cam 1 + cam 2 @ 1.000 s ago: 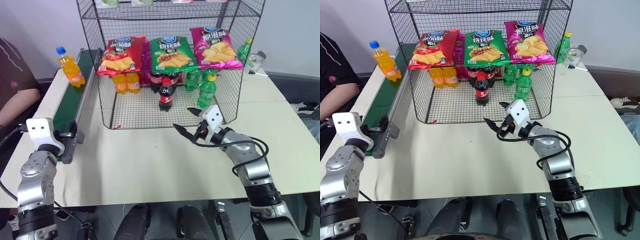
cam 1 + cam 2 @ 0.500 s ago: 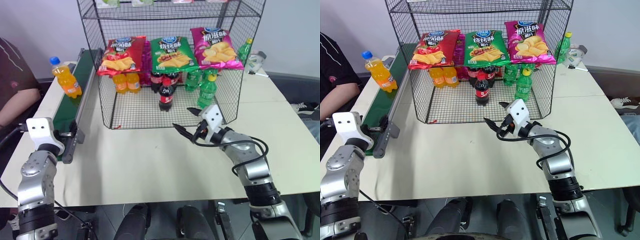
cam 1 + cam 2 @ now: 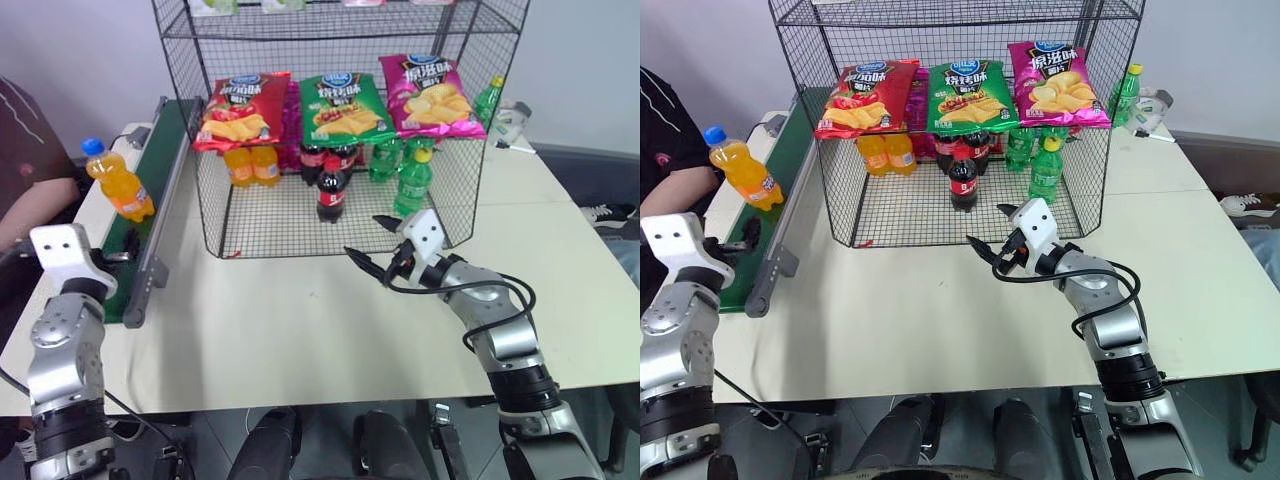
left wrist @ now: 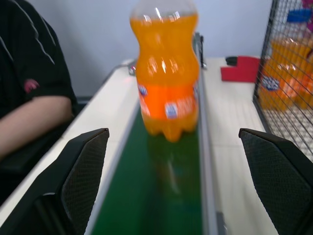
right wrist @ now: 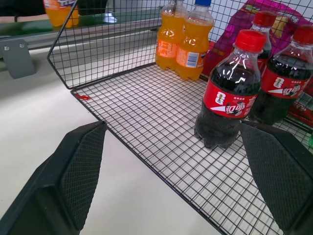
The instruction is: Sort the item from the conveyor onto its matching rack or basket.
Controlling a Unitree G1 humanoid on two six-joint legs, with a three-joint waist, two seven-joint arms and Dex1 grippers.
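Right now the step in hand looks like the wait-and-reach before the pickup: the orange soda bottle (image 3: 118, 184) stands on the green belt of the conveyor (image 3: 168, 150) at the left of the head view, cap up but leaning a little toward the upper left, so its long axis is close to vertical. The left gripper (image 4: 183, 183), at the lower left of that frame near the belt's rounded end, has its fingers spread wide with nothing between them; in its wrist view the bottle sits centred ahead of the gap, apart from both pads. Next, I judge, the fingers should straddle the bottle around the label and close, then carry it to the black wire rack (image 3: 460, 120), where two orange bottles (image 3: 252, 165) stand under the red crisp bag (image 3: 243, 110). The right gripper (image 3: 372, 240) hangs open just before the rack's front edge, near the cola bottle (image 3: 331, 190).
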